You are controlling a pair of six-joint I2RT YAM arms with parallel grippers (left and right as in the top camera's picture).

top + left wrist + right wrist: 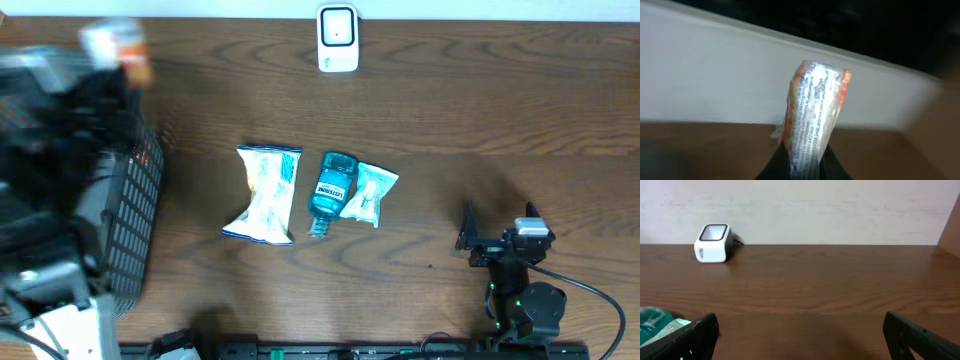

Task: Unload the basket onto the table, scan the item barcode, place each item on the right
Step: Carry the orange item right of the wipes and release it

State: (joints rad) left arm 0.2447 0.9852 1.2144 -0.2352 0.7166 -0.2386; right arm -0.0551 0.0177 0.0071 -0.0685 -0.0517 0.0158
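While the left gripper [807,167] is pinching the lower end of a crinkled orange-and-silver foil sachet [815,112] printed with fine text, its two dark fingers [774,169] are pressing in on either side of the pack. The foil sachet is standing nearly upright above them, in front of a pale wall. In the overhead view the left arm is showing only as a blur over the far left corner of the brown wood-grain desk [480,110], and the foil sachet [112,42] is being held up there, above a black mesh plastic basket [140,215] that is sitting at the left edge of the desk. A white cube-shaped plastic barcode scanner [338,38] is standing at the middle of the far edge, well apart from the foil sachet. The right gripper [497,238] is holding still well above the right side of the desk, with its fingers [695,335] spread wide and nothing between them. At the centre of the desk three further items are lying in a row: a white-and-blue crinkled plastic snack bag [265,195], a blue transparent plastic mouthwash bottle [331,188] on its side, and a small white-and-green plastic packet [371,192]. The mouthwash bottle is lying between the other two, with the small packet touching its right side.
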